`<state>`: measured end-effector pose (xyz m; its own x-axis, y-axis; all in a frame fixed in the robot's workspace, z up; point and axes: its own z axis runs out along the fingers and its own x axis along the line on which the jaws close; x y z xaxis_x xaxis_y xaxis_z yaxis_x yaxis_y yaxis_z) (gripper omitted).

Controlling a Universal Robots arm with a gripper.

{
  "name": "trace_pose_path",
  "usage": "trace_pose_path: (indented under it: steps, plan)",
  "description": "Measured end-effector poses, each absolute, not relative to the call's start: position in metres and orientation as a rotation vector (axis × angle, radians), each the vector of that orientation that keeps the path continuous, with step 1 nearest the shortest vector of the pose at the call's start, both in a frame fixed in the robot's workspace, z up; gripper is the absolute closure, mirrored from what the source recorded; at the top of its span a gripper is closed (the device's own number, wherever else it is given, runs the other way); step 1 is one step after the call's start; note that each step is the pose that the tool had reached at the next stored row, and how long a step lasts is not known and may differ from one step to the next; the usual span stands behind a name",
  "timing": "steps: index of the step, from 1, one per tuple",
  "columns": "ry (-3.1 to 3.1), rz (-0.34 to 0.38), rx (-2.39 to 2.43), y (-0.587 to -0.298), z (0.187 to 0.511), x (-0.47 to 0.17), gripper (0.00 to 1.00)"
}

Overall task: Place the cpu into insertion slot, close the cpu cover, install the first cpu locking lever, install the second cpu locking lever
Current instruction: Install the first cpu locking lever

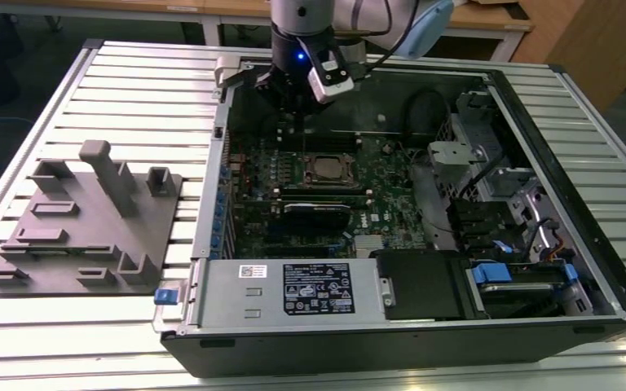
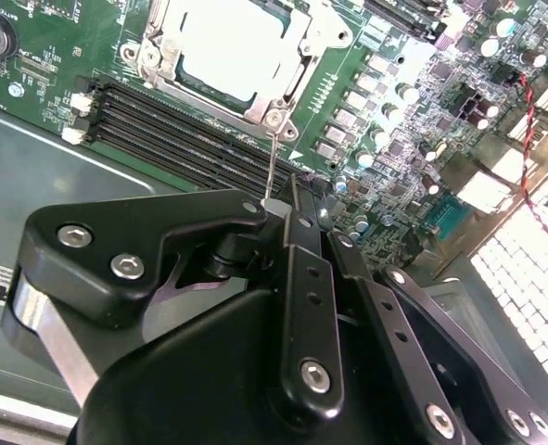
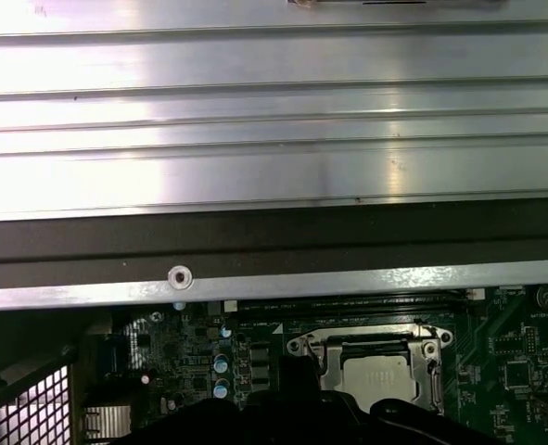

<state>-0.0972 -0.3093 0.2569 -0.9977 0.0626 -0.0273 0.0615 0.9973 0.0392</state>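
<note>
Exterior view's left: grey fixture plate [image 1: 74,244] with upright posts, flat on the slatted table [image 1: 128,73], well apart from the work, bare slats between it and the open computer case [image 1: 222,163]. Mid-view: arm [image 1: 300,24] dropping near-vertical into the case, wrist pointing straight down, gripper [image 1: 289,114] low over the green board, close to the case's far wall and just beside the insertion slot [image 1: 310,173]. Fingers drawn together, tips pressed close in the second wrist view. Thin locking lever [image 2: 271,162] standing upright from the slot's corner, free end meeting the fingertips [image 2: 255,208]; touching, but clamped or only pressed against: cannot tell. cpu [image 2: 227,46] already seated in the slot, pale face showing through the cut-out of the cpu cover [image 3: 429,366], cover down flat over it. Black memory slots [image 2: 181,130] between slot and gripper. Clearance: tight on the far-wall side, case rim [image 3: 348,281] near the socket in the first wrist view; more open board toward the black card [image 1: 319,208]. Exterior view's right: cable bundle [image 1: 433,114] and drive cage [image 1: 476,163] well away from the slot, then the case's right wall [image 1: 553,163]; power supply [image 1: 291,289] along the near edge.
</note>
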Motion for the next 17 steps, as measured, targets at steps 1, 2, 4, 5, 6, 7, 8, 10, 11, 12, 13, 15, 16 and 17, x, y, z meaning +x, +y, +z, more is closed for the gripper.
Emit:
trace_pose_path:
  steps: [1,2,4,5,6,7,8,10,11,12,13,15,16,17]
  plan:
    - [3.111,0.060,0.097,-0.3093,0.2569,-0.0967,0.89]
    - [3.111,0.060,0.097,-0.3093,0.2569,-0.0963,0.89]
    - [3.111,0.060,0.097,-0.3093,0.2569,-0.0954,0.89]
    - [3.111,0.060,0.097,-0.3093,0.2569,-0.0948,0.89]
    - [3.111,0.060,0.097,-0.3093,0.2569,-0.0943,0.89]
    - [3.111,0.060,0.097,-0.3093,0.2569,-0.0938,0.89]
    - [3.112,0.060,0.097,-0.3093,0.2569,-0.0933,0.89]
    - [3.112,0.060,0.097,-0.3093,0.2569,-0.0920,0.89]
    - [3.112,0.060,0.097,-0.3093,0.2569,-0.0915,0.89]
    - [3.112,0.060,0.097,-0.3093,0.2569,-0.0909,0.89]
    - [3.112,0.060,0.097,-0.3093,0.2569,-0.0903,0.89]
    - [3.112,0.060,0.097,-0.3094,0.2569,-0.0892,0.89]
    - [3.113,0.060,0.097,-0.3094,0.2569,-0.0890,0.89]
    - [3.112,0.060,0.097,-0.3094,0.2569,-0.0890,0.89]
